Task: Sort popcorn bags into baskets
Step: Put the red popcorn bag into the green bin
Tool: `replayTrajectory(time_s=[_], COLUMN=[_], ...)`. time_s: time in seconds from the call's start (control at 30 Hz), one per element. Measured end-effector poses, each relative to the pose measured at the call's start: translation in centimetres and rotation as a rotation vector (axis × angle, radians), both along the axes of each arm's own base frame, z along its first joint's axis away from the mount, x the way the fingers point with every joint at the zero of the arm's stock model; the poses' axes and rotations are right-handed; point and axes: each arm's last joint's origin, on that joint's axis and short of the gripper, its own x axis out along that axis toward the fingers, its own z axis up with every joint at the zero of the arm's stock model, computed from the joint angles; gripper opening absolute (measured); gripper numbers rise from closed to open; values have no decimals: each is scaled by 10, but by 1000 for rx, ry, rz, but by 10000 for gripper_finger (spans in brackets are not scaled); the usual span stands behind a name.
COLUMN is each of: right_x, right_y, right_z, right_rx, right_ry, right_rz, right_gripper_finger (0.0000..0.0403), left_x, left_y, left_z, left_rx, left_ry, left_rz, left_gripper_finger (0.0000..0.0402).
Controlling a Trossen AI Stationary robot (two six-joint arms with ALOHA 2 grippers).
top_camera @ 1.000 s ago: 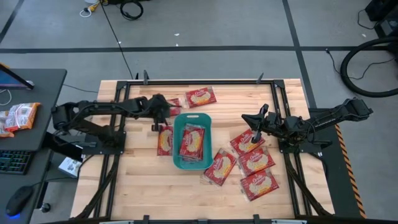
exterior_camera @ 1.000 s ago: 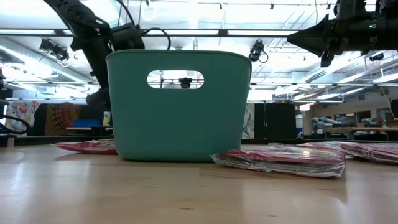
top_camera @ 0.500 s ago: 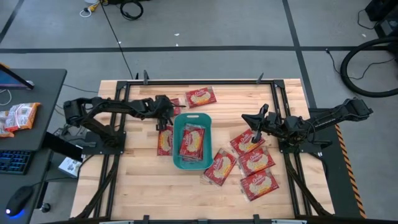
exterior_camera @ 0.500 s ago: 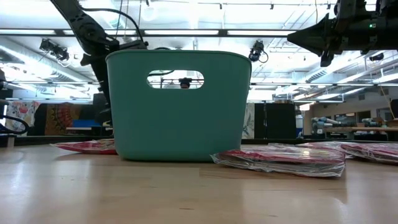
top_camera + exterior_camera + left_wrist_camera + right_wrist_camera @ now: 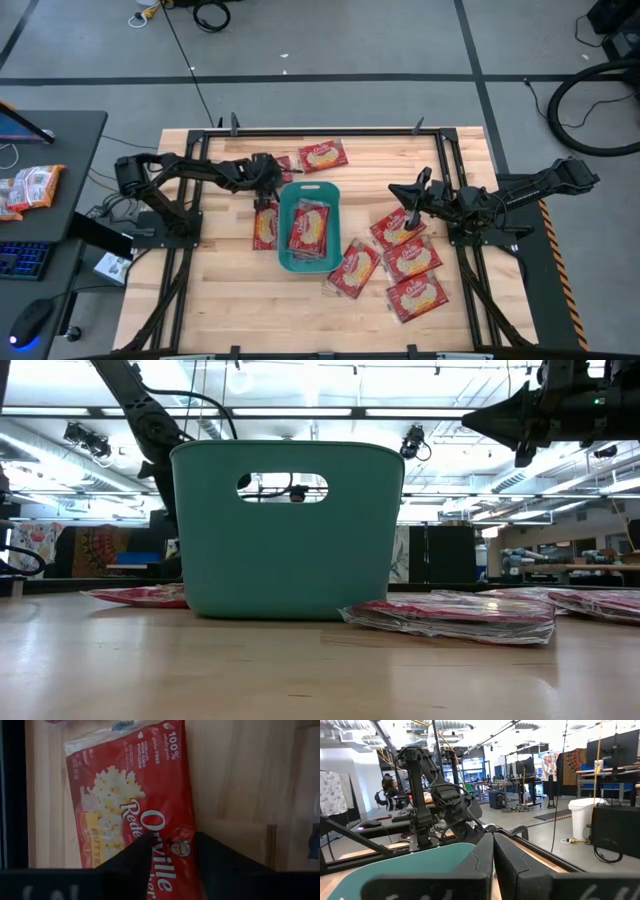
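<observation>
A teal basket (image 5: 300, 191) stands mid-table with red popcorn bags (image 5: 310, 226) lying in it; it fills the middle of the low view (image 5: 285, 530). One more bag (image 5: 265, 230) lies flat on the wood along the basket's left side. My left gripper (image 5: 266, 200) is low over another bag, the one beyond the basket's far left corner, open, with a strip of the bag (image 5: 172, 847) between its fingers. My right gripper (image 5: 413, 190) is shut on nothing and hangs in the air right of the basket (image 5: 493, 851). My left gripper comes at the bag (image 5: 175, 870) slanting down from the table's far side, one finger (image 5: 135, 860) on the printed face and the other (image 5: 215, 860) at the bag's long edge. I cannot tell whether they touch it. The bag lies flat.
Several bags lie right of the basket (image 5: 398, 228) (image 5: 412, 258) (image 5: 417, 297) (image 5: 352, 268), and two near the far edge (image 5: 321, 155) (image 5: 283, 166). Black frame rails (image 5: 440, 150) border the table. Bare wood shows at the near left (image 5: 225, 300).
My left gripper has come down and a little toward the table's near edge, from beside the basket's far left corner onto the bag beyond that corner. That bag has stayed where it was.
</observation>
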Motion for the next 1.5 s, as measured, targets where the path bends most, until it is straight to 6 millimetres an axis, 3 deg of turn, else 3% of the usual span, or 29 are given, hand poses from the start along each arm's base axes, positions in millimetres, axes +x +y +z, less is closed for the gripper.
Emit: replayTrajectory(time_s=[0.23,0.53,0.7,1.0,1.13,1.27,1.5], right_x=[0,0,0,0,0,0,0], right_y=[0,0,0,0,0,0,0], right_z=[0,-1,-1,-1,-1,-1,-1], right_rx=[0,16,16,16,16,15,14], right_ry=[0,0,0,0,-1,3,6], right_rz=[3,7,7,7,7,7,6], right_gripper_finger=[19,19,19,19,19,19,19], left_x=[-1,-26,-41,-41,-28,-14,-4], left_y=[-7,-15,-25,-42,-56,-80,-122], left_z=[4,42,71,128,145,156,152], left_rx=[11,5,8,158,278,435,524], left_ry=[13,-9,-112,-233,-262,-274,-203], left_rz=[-2,52,115,77,-89,-387,-877], left_gripper_finger=[19,18,18,18,18,18,18])
